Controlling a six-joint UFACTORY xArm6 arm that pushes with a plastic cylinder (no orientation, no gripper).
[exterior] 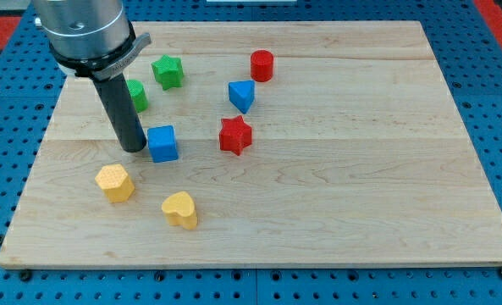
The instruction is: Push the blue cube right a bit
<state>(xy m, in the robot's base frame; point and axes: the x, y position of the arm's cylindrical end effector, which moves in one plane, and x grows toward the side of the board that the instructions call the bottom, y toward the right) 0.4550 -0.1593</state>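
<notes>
The blue cube [162, 143] sits on the wooden board [335, 195], left of the middle. My tip [135, 148] rests on the board right at the cube's left side, touching it or nearly so. The dark rod rises from there to the grey arm body at the view's top left.
A red star [234, 135] lies to the right of the blue cube. A blue triangular block [241, 96] and a red cylinder [262, 65] lie above it. A green star [168, 71] and a green block [136, 96], partly behind the rod, lie up left. Two yellow blocks [114, 182] [180, 209] lie below.
</notes>
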